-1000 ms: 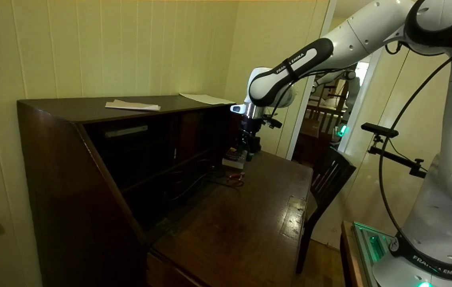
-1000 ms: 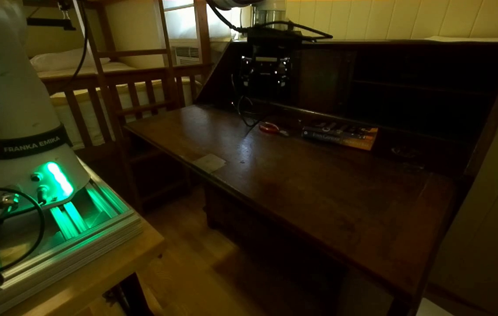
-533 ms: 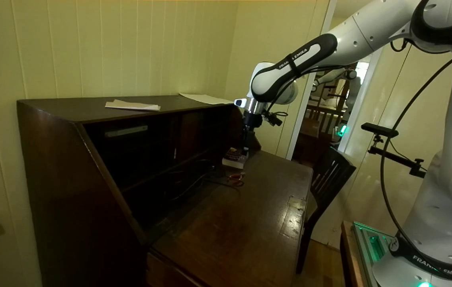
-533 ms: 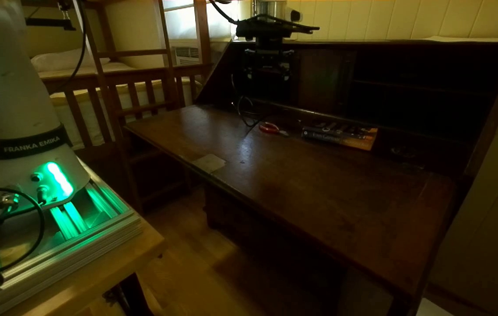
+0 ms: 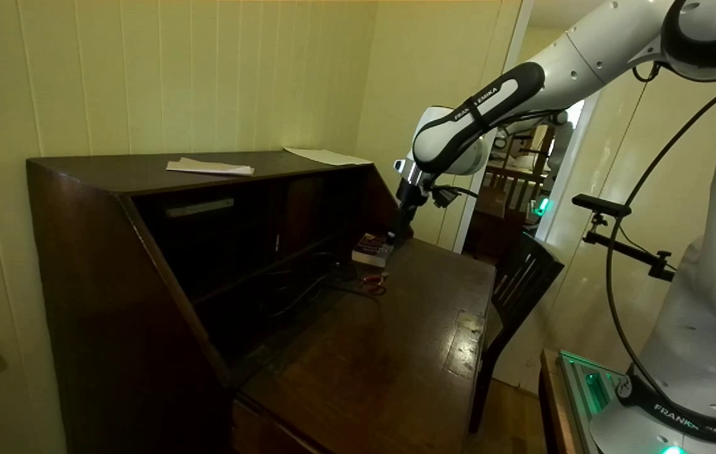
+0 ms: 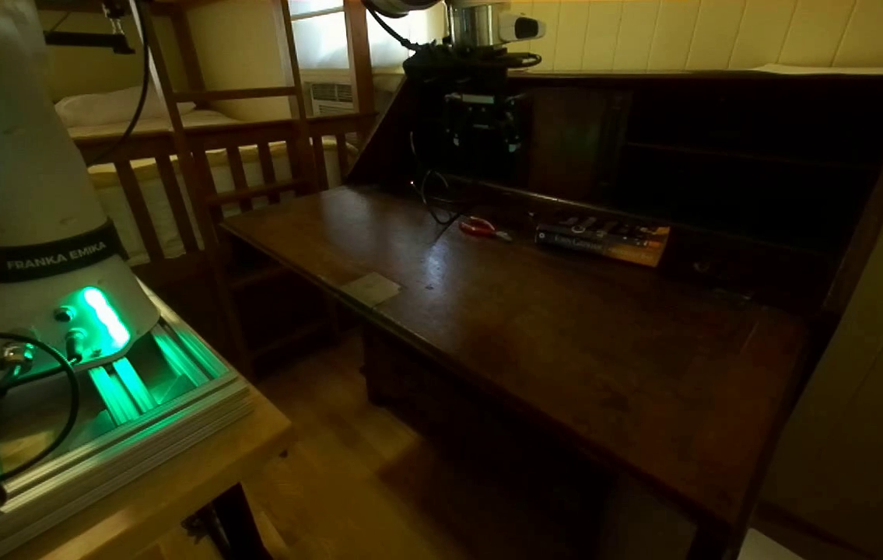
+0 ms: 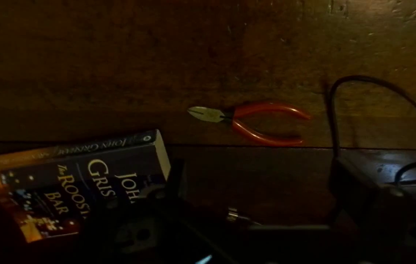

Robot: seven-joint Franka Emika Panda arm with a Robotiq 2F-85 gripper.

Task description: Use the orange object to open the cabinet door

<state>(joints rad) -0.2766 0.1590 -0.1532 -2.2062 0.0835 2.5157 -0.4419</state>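
so far, hardly anything of the job is showing as done. the cabinet door (image 6: 572, 144) is standing upright inside the desk (image 6: 534, 334), apparently closed, though the gloom is making that hard to judge. the orange-red pliers (image 7: 240, 112), presumably the tool meant, are lying loose on the desk, near the book (image 7: 77, 176). over the desk the gripper (image 6: 485, 145) is hovering with its jaws well apart, holding nothing. the grasp, the carry and the opening are all seemingly remaining.
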